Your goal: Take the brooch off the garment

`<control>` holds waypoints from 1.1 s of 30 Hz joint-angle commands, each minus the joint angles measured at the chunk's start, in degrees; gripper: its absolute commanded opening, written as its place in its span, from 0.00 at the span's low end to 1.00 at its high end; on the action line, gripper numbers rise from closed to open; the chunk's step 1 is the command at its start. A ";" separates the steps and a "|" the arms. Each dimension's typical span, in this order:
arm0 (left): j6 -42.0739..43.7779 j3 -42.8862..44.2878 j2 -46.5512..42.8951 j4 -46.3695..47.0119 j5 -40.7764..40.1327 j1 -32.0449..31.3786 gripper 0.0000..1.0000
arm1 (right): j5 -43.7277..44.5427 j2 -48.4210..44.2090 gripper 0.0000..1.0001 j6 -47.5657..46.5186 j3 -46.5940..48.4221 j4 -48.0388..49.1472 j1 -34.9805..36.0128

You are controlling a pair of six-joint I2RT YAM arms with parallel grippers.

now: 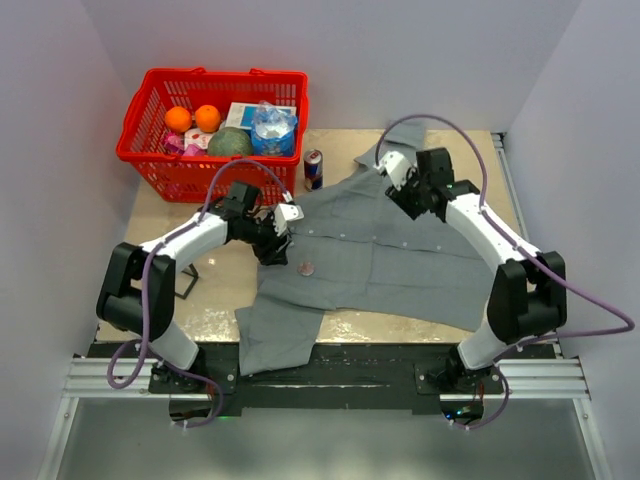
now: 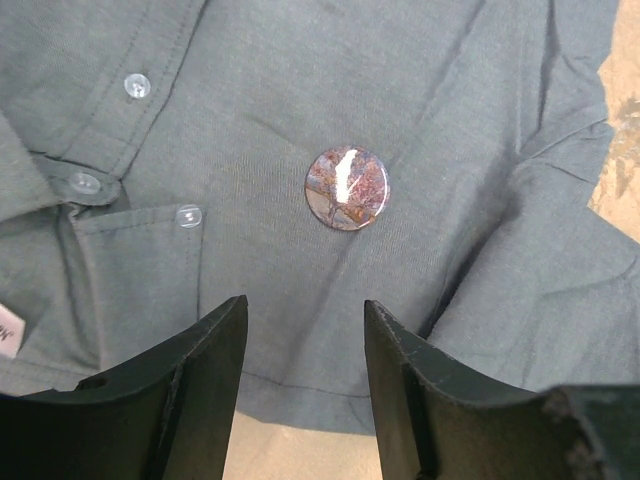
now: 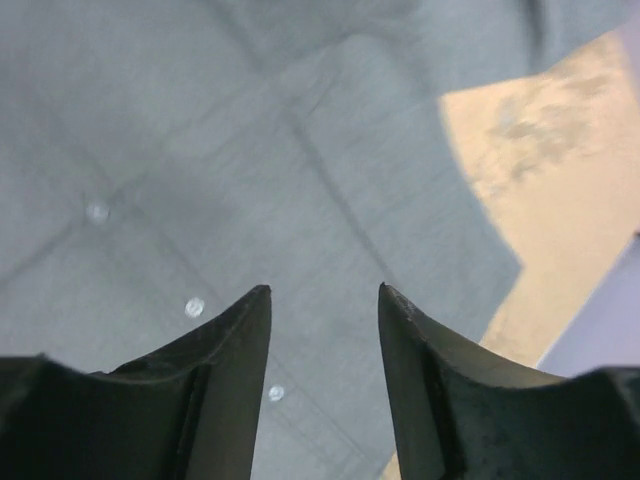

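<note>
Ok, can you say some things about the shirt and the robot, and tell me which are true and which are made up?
1. The brooch sits on the shirt. True.
2. The left gripper is pinching the brooch. False: it is open, short of the brooch.
3. The can is inside the basket. False: it stands on the table beside it.
4. Two oranges lie in the basket. True.
</note>
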 commanded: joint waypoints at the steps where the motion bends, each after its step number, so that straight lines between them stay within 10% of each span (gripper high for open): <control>1: -1.23 -0.05 2.10 2.82 -1.59 -0.53 0.54 | -2.09 2.40 0.46 -6.92 -9.34 -0.44 -1.51; 22: -1.49 1.44 11.15 5.55 -1.16 -5.97 0.51 | 13.30 15.68 0.36 -13.34 -15.41 0.89 -20.23; 33: -2.98 3.98 -1.23 7.21 -1.95 -5.98 0.52 | -8.31 4.88 0.53 -4.03 -0.83 -13.80 -12.97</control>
